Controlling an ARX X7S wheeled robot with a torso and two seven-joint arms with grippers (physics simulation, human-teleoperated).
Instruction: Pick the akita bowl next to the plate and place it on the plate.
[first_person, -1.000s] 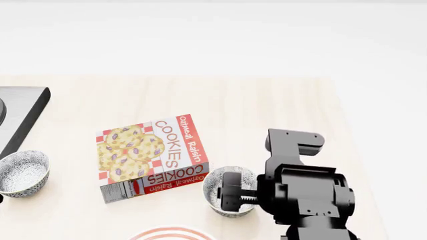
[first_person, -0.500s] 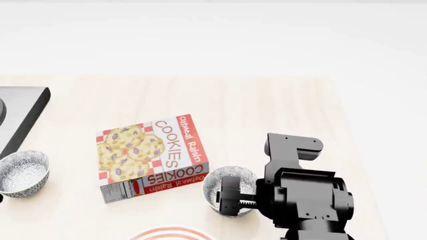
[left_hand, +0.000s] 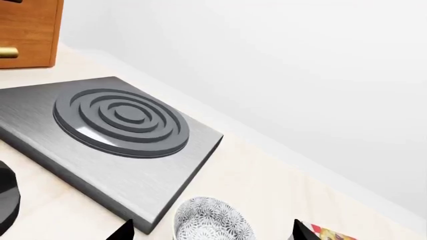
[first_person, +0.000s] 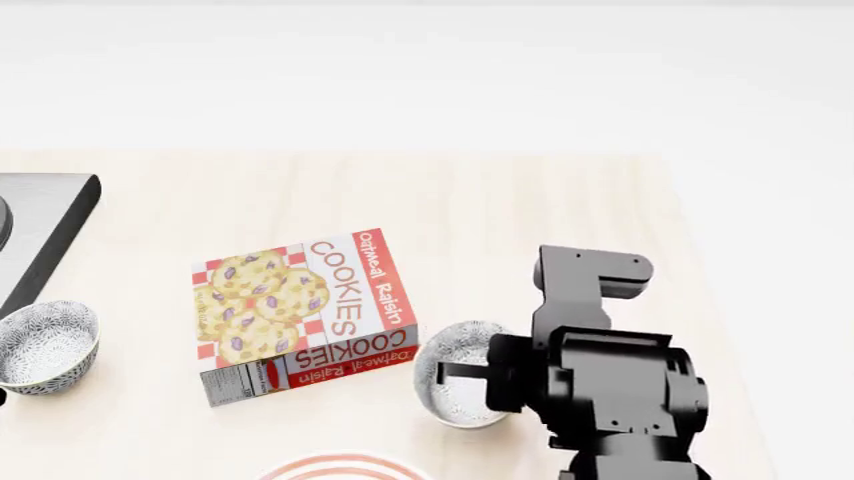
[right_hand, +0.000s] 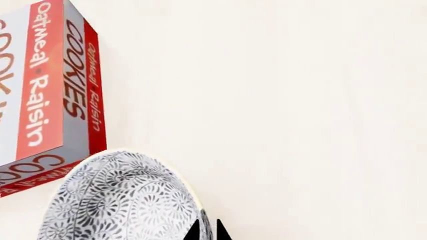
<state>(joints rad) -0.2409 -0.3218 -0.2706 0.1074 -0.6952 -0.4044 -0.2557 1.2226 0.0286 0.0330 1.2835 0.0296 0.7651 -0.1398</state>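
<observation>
A: Where is the akita bowl (first_person: 458, 385)?

B: Slightly above the light wooden table (first_person: 534, 210), just beside the lower right corner of the cookie box (first_person: 304, 315), near the table's front edge. The plate (first_person: 340, 467) is close by, in front and a little to the left; only the top arc of its red rings shows at the bottom of the head view.

A: And the right gripper (right_hand: 207, 231)?

B: It reaches in from the bowl's right side, level with the rim. In the right wrist view two dark fingertips (right_hand: 193, 231) stand close together with the bowl's edge between them, so it is pinching the rim of the akita bowl. The black arm body hides the contact from the head camera.

A: Is the bowl tilted?

B: Its white inside faces somewhat toward the left in the head view; it is slightly off the table.

A: The left gripper (left_hand: 208, 231)?

B: Its two dark finger tips (left_hand: 123, 231) sit wide apart, holding nothing, hovering near the second speckled bowl (first_person: 47, 345). That bowl stands beside the grey stove plate (left_hand: 113, 135) with raised rings, well apart from the plate.
</observation>
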